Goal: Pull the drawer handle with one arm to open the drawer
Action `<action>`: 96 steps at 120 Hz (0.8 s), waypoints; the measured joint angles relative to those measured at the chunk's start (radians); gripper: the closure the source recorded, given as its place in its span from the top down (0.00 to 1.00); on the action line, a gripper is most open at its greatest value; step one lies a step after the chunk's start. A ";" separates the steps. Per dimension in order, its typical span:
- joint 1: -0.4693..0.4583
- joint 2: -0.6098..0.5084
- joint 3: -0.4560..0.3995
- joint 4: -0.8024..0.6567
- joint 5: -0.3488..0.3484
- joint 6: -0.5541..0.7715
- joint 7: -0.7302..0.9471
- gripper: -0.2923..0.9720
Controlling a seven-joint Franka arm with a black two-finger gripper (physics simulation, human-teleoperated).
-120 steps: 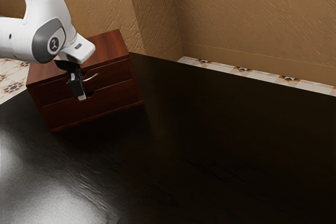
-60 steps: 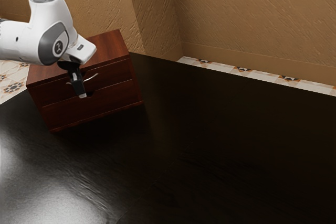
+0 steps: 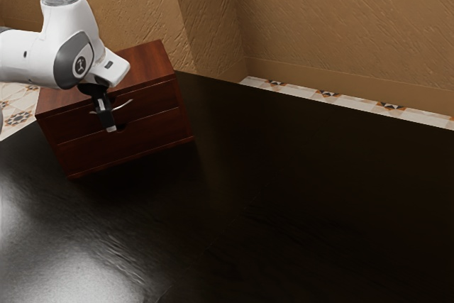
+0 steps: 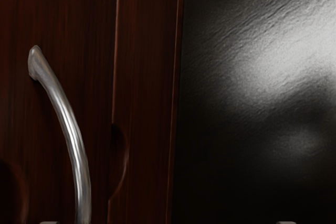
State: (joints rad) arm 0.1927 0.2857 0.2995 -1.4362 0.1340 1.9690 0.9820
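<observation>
A dark, glossy table [image 3: 284, 211] spreads across the foreground under a pale sheen. Toward its far end, at the exterior view's left, the tool [image 3: 108, 123] hangs from the white arm [image 3: 35, 58], right against the curved metal handle [image 3: 122, 106] of the upper drawer [image 3: 152, 96]. I cannot tell whether the tool is open or closed on it. The drawer front sits flush in the small wooden cabinet [image 3: 145, 62]. Rough tan walls [image 3: 319, 12] rise behind.
</observation>
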 joint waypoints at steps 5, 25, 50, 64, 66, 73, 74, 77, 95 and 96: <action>0.000 0.000 0.001 -0.001 0.000 0.000 0.000 0.64; 0.000 0.004 0.001 -0.004 -0.001 0.001 -0.002 0.66; 0.000 0.010 0.003 -0.006 -0.004 0.003 -0.004 0.65; -0.004 0.008 0.002 -0.011 -0.005 0.002 -0.005 0.65; -0.005 0.007 0.002 -0.013 -0.006 0.002 -0.005 0.65; -0.008 0.004 0.001 -0.019 -0.006 0.000 -0.006 0.65; -0.008 0.004 0.001 -0.020 -0.006 0.000 -0.006 0.66; -0.009 0.002 0.001 -0.024 -0.007 0.000 -0.007 0.66; -0.014 -0.014 -0.003 -0.052 -0.007 -0.003 -0.009 0.67; -0.014 -0.015 -0.003 -0.054 -0.007 -0.003 -0.009 0.68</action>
State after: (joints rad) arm 0.1784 0.2706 0.2963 -1.4902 0.1269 1.9658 0.9729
